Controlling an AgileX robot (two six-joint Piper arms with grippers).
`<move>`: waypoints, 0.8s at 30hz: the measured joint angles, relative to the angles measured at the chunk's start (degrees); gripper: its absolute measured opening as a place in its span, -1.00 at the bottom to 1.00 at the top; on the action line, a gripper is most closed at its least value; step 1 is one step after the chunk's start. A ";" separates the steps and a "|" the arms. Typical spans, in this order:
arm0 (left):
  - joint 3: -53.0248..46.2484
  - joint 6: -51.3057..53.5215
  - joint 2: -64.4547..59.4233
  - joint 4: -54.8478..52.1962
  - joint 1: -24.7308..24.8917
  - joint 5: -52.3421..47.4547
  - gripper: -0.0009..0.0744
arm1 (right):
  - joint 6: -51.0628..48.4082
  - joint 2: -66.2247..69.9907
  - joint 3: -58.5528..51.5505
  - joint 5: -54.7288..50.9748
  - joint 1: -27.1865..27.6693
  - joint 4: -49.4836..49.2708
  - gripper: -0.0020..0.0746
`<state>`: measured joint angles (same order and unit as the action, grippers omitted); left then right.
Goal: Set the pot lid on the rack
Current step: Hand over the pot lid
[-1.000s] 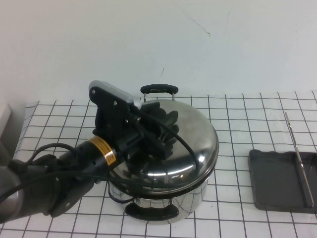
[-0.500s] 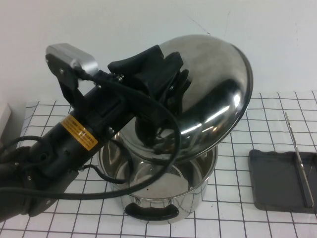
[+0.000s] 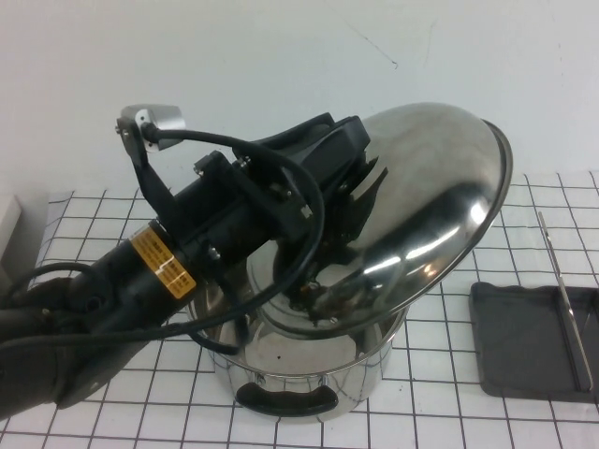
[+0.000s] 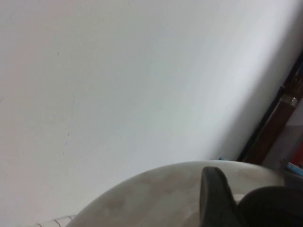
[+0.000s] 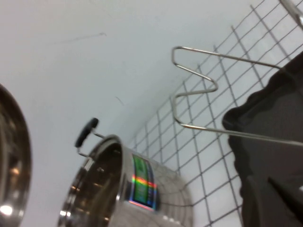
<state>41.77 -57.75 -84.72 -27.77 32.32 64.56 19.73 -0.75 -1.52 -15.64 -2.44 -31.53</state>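
My left gripper (image 3: 348,192) is shut on the black knob (image 4: 272,208) of the pot lid (image 3: 440,201). It holds the shiny domed lid tilted in the air above the open steel pot (image 3: 309,369). One dark finger (image 4: 213,198) lies against the lid's dome (image 4: 156,194) in the left wrist view. The rack is the dark grey tray (image 3: 524,341) with a thin wire frame (image 3: 562,290), on the table right of the pot. My right gripper (image 5: 277,203) is out of the high view; its dark fingers sit low beside the rack's tray (image 5: 270,118) and wire frame (image 5: 199,90), shut and holding nothing.
The pot (image 5: 128,189) has two black handles, one at the front (image 3: 285,398) and one at the back (image 5: 86,131). A checked cloth (image 3: 449,402) covers the table. A white wall stands behind. A pale object (image 3: 7,220) sits at the far left edge.
The left gripper has lifted the lid off the pot, raised it and carried it to the right, tilting it more. The pot now stands open.
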 joint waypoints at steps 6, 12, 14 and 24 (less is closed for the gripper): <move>0.00 -6.72 -2.39 0.32 0.00 0.00 -0.14 | -3.86 0.00 0.00 3.28 0.00 -6.76 -0.95; 0.00 -10.58 -6.29 3.33 0.00 0.00 -0.14 | -9.40 0.00 0.00 1.60 0.00 -9.19 -0.95; 0.00 -11.63 -7.73 3.92 0.00 -0.11 -0.14 | -15.29 0.00 0.00 1.02 0.00 -13.09 -0.95; 0.00 -13.33 -9.38 8.16 0.00 -0.33 -0.14 | -57.01 10.18 11.62 -4.65 -0.48 -44.16 -0.57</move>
<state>41.77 -71.08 -94.10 -19.60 32.32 64.22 -37.28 9.43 10.09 -20.29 -2.92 -75.69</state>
